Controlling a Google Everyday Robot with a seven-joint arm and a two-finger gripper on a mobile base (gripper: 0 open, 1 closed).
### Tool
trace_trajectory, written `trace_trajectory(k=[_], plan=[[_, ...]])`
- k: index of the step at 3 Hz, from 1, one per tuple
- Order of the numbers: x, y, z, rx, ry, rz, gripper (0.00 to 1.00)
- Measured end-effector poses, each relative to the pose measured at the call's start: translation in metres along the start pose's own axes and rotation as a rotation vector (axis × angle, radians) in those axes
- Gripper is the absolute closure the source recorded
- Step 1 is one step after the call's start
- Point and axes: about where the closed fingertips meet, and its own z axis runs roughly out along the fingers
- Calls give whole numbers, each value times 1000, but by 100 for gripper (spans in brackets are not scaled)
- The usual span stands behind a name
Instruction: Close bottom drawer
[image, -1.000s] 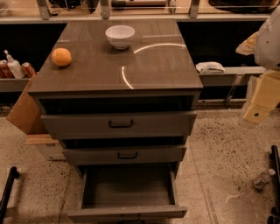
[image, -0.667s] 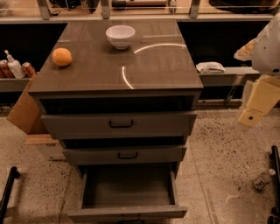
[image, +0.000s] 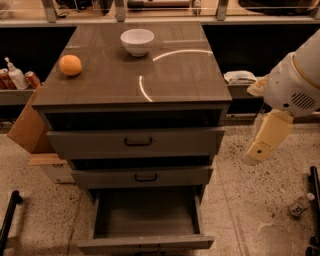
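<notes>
The bottom drawer (image: 146, 243) of the grey-brown cabinet (image: 135, 75) is pulled far out toward me and its inside is empty. Its handle is partly hidden from this angle. The middle drawer (image: 142, 176) and the top drawer (image: 135, 141) above it stick out only a little, each with a small black handle. My gripper (image: 260, 145) hangs from the white arm (image: 295, 82) at the right. It is in the air beside the cabinet's right side, higher than the cabinet top, and touches nothing.
An orange (image: 70, 65) and a white bowl (image: 137, 41) sit on the cabinet top. A cardboard box (image: 27, 127) leans at the cabinet's left. Bottles (image: 15, 75) stand on a left shelf. A plastic bottle (image: 301, 204) lies on the floor at the right.
The arm and gripper have moved left and down, closer to the cabinet's right side. The drawers have not moved.
</notes>
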Motion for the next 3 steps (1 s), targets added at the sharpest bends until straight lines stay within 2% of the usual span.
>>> trace_trajectory(k=[1, 2, 3], plan=[[0, 0, 2, -4, -1, 0, 0], [12, 6, 41, -59, -23, 10, 0], [26, 18, 104, -145, -38, 17, 0]])
